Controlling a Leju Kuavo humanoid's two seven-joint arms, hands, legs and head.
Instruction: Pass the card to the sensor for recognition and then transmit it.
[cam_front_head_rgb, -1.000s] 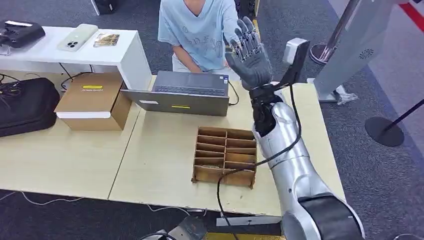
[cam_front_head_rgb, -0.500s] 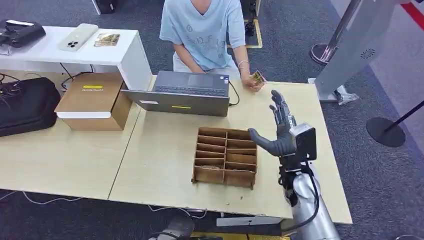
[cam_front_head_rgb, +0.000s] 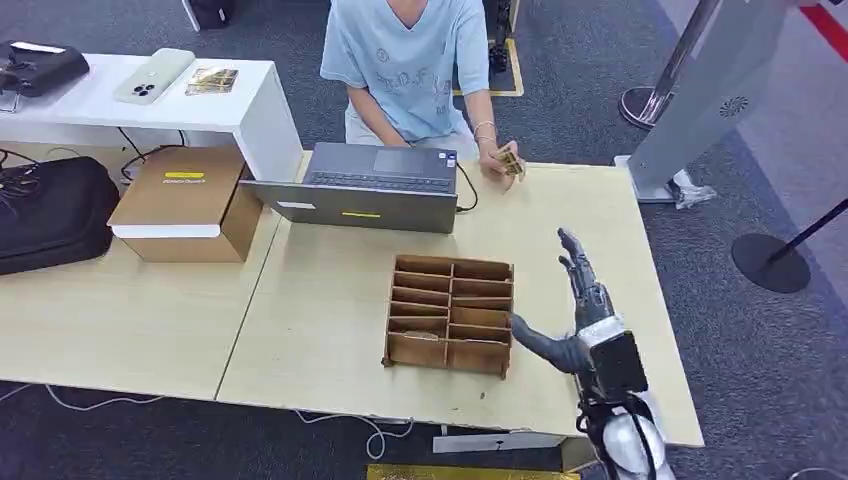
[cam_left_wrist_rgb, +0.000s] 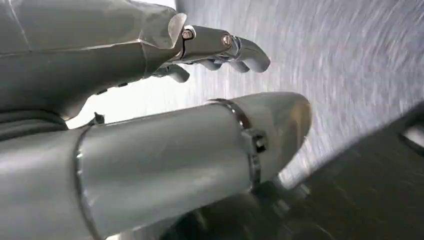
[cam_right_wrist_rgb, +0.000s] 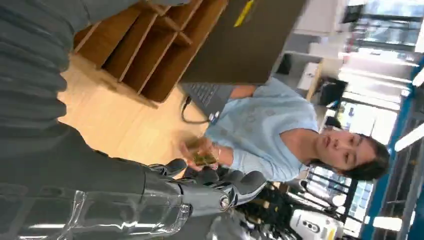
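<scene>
A person in a light blue shirt (cam_front_head_rgb: 405, 60) sits behind the table and holds the small gold-patterned card (cam_front_head_rgb: 511, 160) at the far edge, beside the laptop. My right hand (cam_front_head_rgb: 586, 315) hovers low over the table just right of the wooden divider box (cam_front_head_rgb: 450, 315), fingers spread and holding nothing. In the right wrist view its fingers (cam_right_wrist_rgb: 200, 192) point toward the card (cam_right_wrist_rgb: 202, 159) in the person's hand. In the left wrist view my left hand (cam_left_wrist_rgb: 150, 100) hangs with fingers apart and nothing in it. A grey slanted pillar (cam_front_head_rgb: 700, 95) with a round grille stands at the far right.
A grey laptop (cam_front_head_rgb: 365, 185) sits at the table's (cam_front_head_rgb: 320, 300) far side. At the left are a cardboard box (cam_front_head_rgb: 190, 200) and a black bag (cam_front_head_rgb: 50, 210). A white side table (cam_front_head_rgb: 150, 100) carries a phone. A stanchion base (cam_front_head_rgb: 768, 262) stands on the carpet at the right.
My right arm has dropped from high up near the person to low beside the divider box, hand still spread. The person's hand with the card has come into sight at the table's far edge.
</scene>
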